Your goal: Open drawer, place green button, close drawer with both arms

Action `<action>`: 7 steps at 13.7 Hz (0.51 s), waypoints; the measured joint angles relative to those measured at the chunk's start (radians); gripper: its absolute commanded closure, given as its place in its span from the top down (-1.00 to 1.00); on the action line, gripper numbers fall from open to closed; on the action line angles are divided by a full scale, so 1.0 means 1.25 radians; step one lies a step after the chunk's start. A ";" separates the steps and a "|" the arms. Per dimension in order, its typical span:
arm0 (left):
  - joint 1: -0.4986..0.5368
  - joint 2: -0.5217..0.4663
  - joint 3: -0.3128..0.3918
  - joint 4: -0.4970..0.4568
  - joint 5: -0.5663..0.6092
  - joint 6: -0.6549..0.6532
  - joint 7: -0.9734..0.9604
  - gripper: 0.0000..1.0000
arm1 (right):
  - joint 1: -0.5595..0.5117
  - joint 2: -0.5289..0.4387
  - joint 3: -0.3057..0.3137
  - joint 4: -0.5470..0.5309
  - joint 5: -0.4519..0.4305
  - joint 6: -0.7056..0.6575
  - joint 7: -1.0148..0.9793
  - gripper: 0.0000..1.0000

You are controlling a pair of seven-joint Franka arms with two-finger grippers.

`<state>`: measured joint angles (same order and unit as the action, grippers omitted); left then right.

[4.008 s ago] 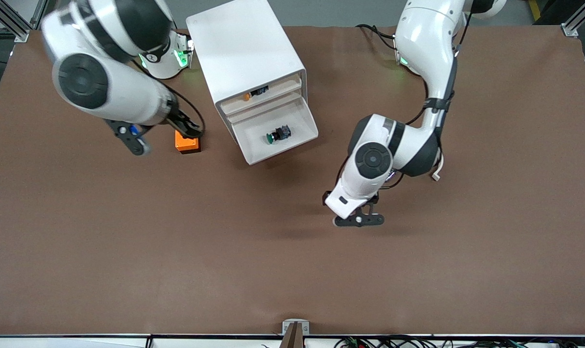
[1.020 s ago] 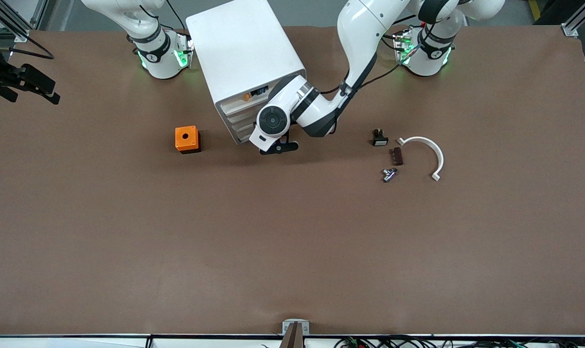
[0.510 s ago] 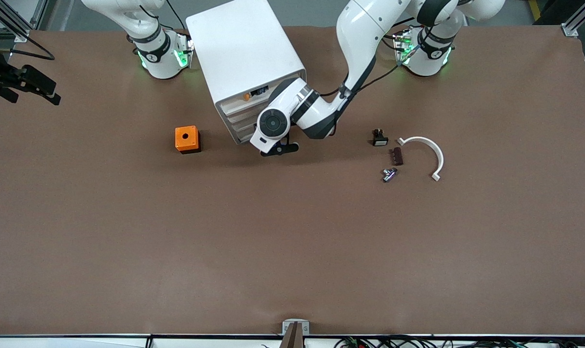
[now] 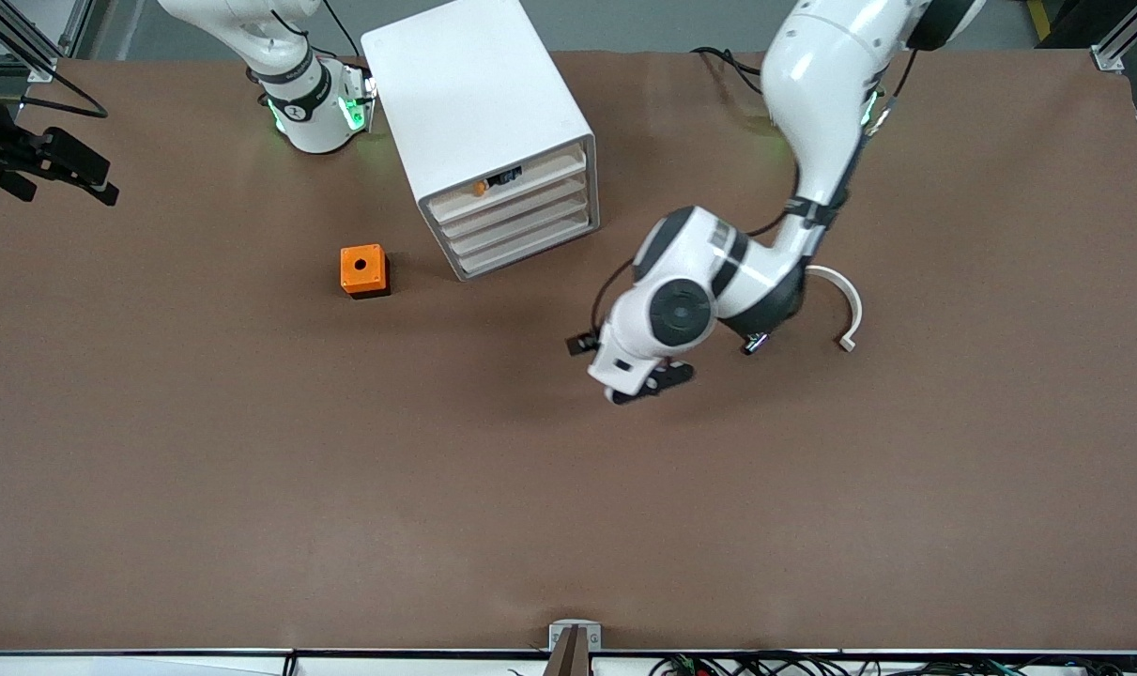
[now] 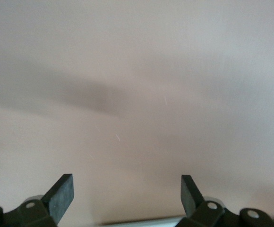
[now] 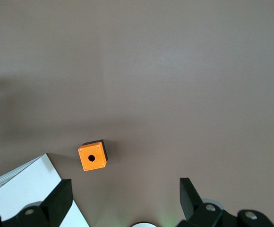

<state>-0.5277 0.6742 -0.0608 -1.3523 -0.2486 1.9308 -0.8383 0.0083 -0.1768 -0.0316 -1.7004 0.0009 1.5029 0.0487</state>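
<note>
Left gripper (image 5: 126, 194) jaws spread over bare table (image 4: 530, 488) — drawer (image 4: 523, 233) closed

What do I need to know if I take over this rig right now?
Left tool: open, empty, over bare table.
Right tool: open, empty, high over the right arm's end of the table, looking down on the orange cube.
Drawer: pushed in, as are the others in the cabinet.
Button: not in view on the table; probably inside, unconfirmed.
Done: drawer closed.
Left: seemingly nothing but parking both arms.
</note>
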 measured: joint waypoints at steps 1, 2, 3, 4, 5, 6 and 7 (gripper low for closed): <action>0.034 -0.026 0.000 0.002 0.030 -0.005 0.000 1.00 | 0.000 0.000 0.000 0.000 0.000 0.000 0.000 1.00; 0.068 -0.053 0.000 0.003 0.056 -0.015 0.003 1.00 | 0.000 0.000 0.000 0.000 0.000 0.000 0.000 1.00; 0.100 -0.079 0.000 0.003 0.083 -0.023 0.009 1.00 | 0.000 0.000 0.000 0.000 0.000 0.000 0.000 1.00; 0.132 -0.106 0.000 0.004 0.112 -0.034 0.017 1.00 | 0.000 0.000 0.000 0.000 0.000 0.000 0.000 1.00; 0.162 -0.132 0.000 0.004 0.137 -0.053 0.028 1.00 | 0.000 0.000 0.000 0.000 0.000 0.001 0.000 1.00; 0.188 -0.155 0.000 0.004 0.154 -0.075 0.042 1.00 | 0.000 0.000 0.000 0.000 0.000 0.001 0.000 1.00; 0.213 -0.178 0.000 0.003 0.170 -0.093 0.062 1.00 | 0.000 0.000 0.000 0.000 0.000 0.001 0.000 1.00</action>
<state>-0.2618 0.4516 -0.0608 -1.3482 -0.0357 1.8145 -0.7612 0.0082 -0.1766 -0.0310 -1.6998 0.0006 1.5036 0.0486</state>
